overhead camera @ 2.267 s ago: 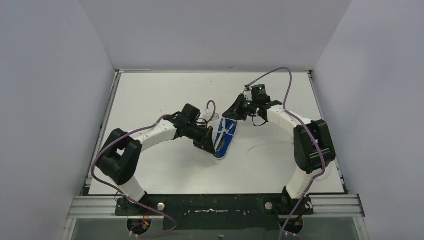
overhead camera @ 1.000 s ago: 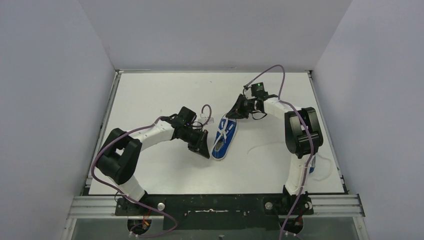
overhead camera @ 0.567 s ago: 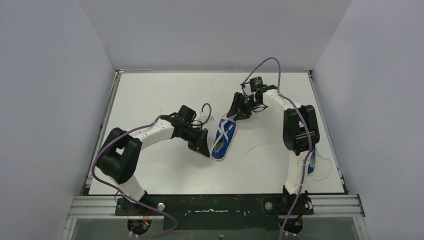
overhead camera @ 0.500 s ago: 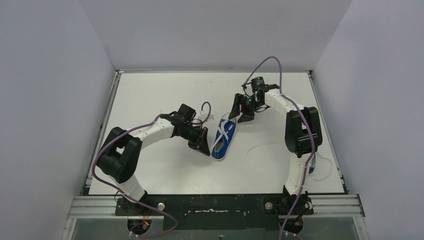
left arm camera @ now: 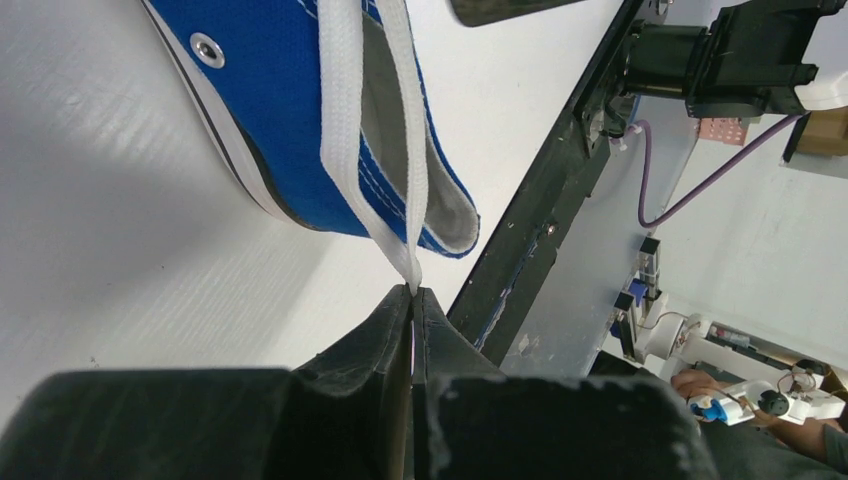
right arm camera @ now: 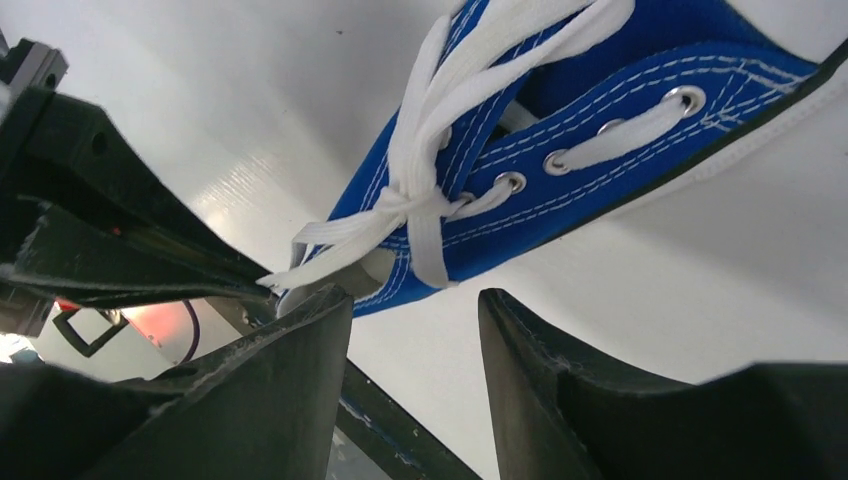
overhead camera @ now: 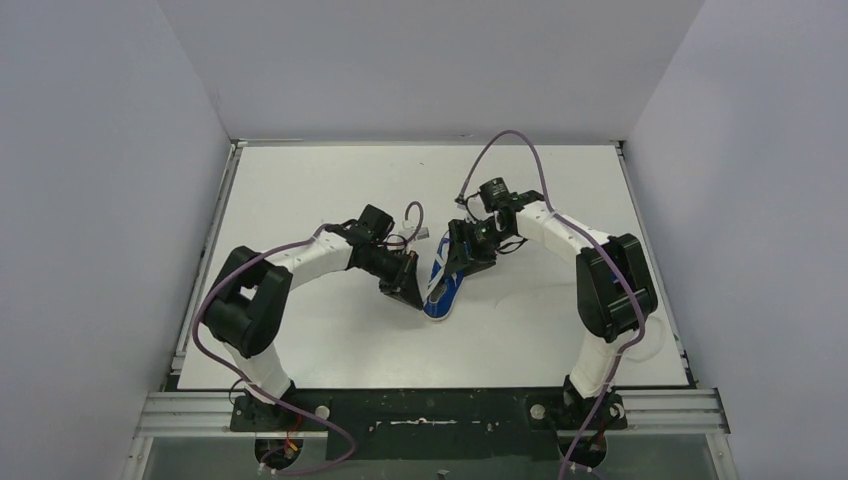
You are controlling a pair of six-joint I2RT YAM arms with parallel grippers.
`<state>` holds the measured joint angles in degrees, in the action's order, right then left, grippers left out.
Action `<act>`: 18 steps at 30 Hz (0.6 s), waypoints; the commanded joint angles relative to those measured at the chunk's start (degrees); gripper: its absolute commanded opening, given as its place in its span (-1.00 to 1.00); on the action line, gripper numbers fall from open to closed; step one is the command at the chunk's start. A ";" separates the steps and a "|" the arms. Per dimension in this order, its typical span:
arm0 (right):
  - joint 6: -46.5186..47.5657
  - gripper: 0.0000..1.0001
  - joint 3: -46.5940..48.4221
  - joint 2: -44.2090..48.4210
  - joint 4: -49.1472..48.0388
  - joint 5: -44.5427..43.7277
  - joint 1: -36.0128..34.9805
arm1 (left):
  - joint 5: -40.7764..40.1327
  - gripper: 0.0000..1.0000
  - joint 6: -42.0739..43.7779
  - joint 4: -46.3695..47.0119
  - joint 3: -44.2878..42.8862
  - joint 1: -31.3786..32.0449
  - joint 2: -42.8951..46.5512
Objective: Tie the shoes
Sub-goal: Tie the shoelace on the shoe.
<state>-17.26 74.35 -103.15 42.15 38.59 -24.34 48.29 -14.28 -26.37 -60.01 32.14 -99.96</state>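
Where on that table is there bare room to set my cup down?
The far strip of the table, along the back wall, is bare. So is the near strip between the shoe and the black base rail. The middle is crowded: the left gripper, pinching a lace, and the open right gripper flank the shoe.
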 commanded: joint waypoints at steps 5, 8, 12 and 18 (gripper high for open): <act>2.34 -0.14 2.05 -3.12 -1.73 -2.30 -0.09 | 3.10 -0.50 1.80 -0.96 -3.70 -1.25 0.97; 2.44 -0.32 2.11 -3.75 -2.18 -2.32 -0.11 | 2.95 -0.22 1.76 -1.27 -4.72 -3.62 2.57; 2.04 -0.81 2.49 -3.52 -1.56 -1.64 -0.23 | -0.14 0.43 -0.94 -0.94 -8.32 -7.05 1.71; 0.94 -1.00 -1.73 1.16 -2.29 -0.67 -0.13 | -4.57 0.39 -21.50 14.29 -15.18 -7.26 -9.42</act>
<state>-15.70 74.32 -107.09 41.17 36.88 -24.38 45.91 -21.28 -24.80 -69.78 24.21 -102.74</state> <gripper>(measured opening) 0.026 0.709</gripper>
